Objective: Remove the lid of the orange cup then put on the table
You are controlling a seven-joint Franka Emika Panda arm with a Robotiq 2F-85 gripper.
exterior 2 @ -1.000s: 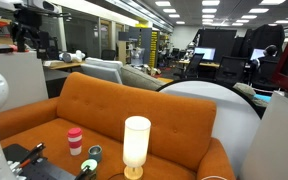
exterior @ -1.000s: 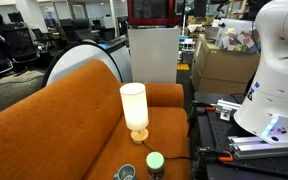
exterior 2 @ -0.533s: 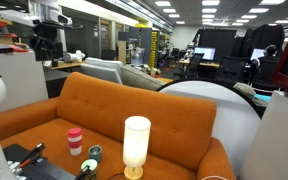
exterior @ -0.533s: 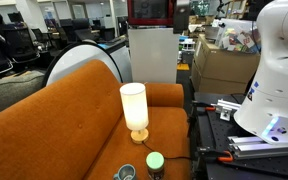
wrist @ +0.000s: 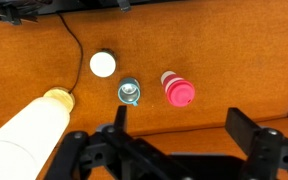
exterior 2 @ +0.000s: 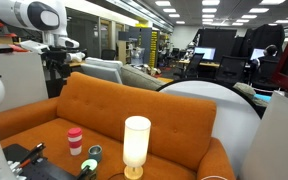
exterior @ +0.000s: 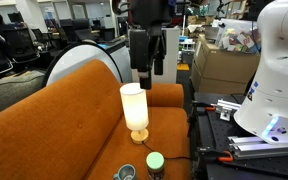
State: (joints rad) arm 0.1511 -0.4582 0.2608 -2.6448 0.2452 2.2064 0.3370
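Gripper (wrist: 177,118) was recorded with its jaws spread wide and nothing between them; in an exterior view it (exterior 2: 57,78) hung in front of the backrest, a short way above the seat-like orange fabric surface that served as the table (exterior 2: 34,125). The orange cup (exterior 2: 75,141), which read more red-pink on camera, stood upright on the table with its long axis vertical and its lid (exterior 2: 75,131) on and facing up. In the wrist view the cup (wrist: 169,79) was seen almost end-on, with the lid (wrist: 181,95) as the nearer disc. It lay straight ahead of the open gap between the fingers and roughly centred on it, so a mostly vertical descent was judged to be what the approach needed, with little sideways correction. A small teal mug (wrist: 129,92) sat just beside the cup. A jar with a pale green lid lay a little further off, and a white cylindrical lamp (wrist: 29,135) stood further out on the same side. These neighbours were judged the main collision risk. The single arm was the only candidate for the grasp.
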